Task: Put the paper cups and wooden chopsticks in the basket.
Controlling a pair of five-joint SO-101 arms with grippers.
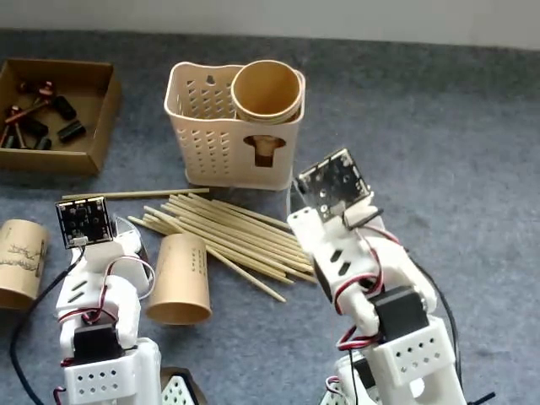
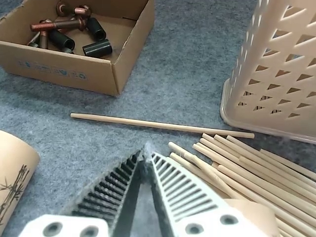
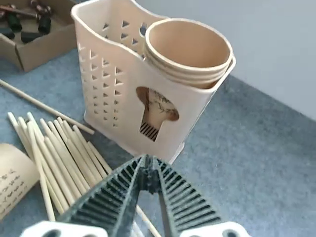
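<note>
**Fingers (image 2: 173, 185) pinched shut on both arms**

We see the left gripper (image 2: 146, 154) and right gripper (image 3: 146, 165) closed and empty. Stacked paper cups (image 1: 267, 91) stand in the basket (image 1: 198, 139). The chopsticks (image 1: 236, 236) lie before it, a loose cup (image 1: 179, 278) just beside them.

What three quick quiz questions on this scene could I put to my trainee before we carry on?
1. True or false: the basket already holds stacked cups.
2. How many paper cups lie on the table outside it?
3. The chopstick pile lies: A inside the basket; B on the table in front of it; C on top of the cups.
Key: 1 true; 2 two, the left cup and the middle cup; 3 B.
</note>
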